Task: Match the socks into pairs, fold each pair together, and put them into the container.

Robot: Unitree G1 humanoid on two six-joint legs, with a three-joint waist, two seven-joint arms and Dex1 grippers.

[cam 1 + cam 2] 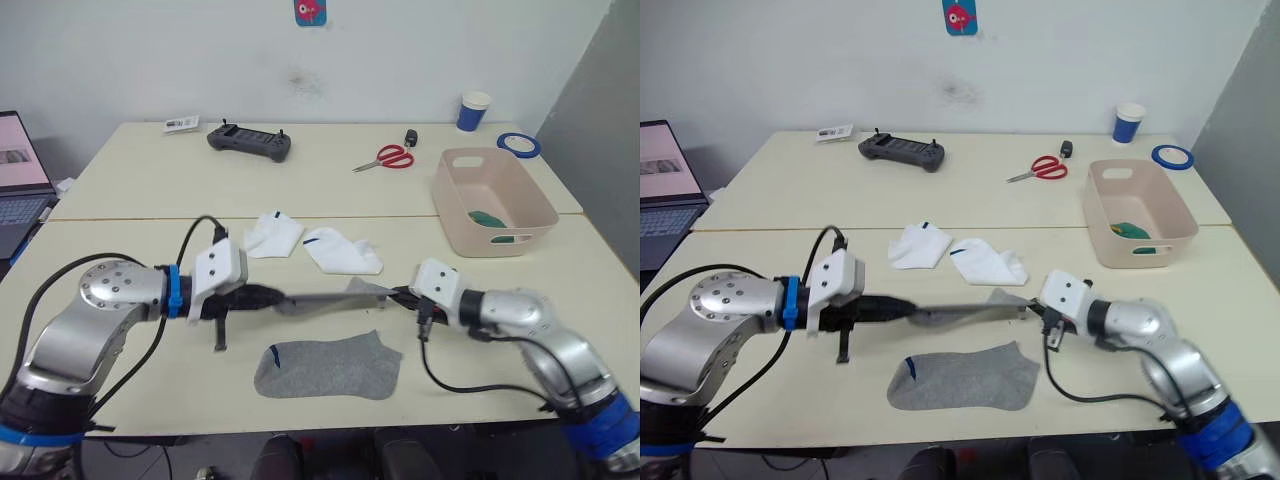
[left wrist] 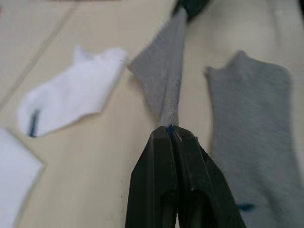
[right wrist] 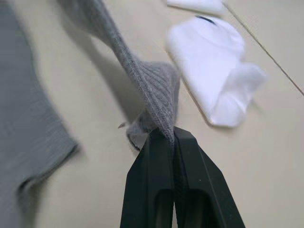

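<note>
A grey sock [image 1: 335, 296] is stretched in the air between my two grippers, just above the table. My left gripper [image 1: 272, 296] is shut on one end of it, and my right gripper [image 1: 399, 295] is shut on the other end. A second grey sock [image 1: 328, 367] lies flat nearer the front edge, below the stretched one. Two white socks [image 1: 272, 234] [image 1: 342, 251] lie side by side beyond it. The pale pink container [image 1: 493, 201] stands at the right with a dark green sock [image 1: 487, 217] inside.
Red scissors [image 1: 387, 157], a black controller [image 1: 249, 141], a blue paper cup [image 1: 475, 110] and a blue tape roll [image 1: 519, 144] sit on the far table. A laptop [image 1: 20, 185] stands at the left edge.
</note>
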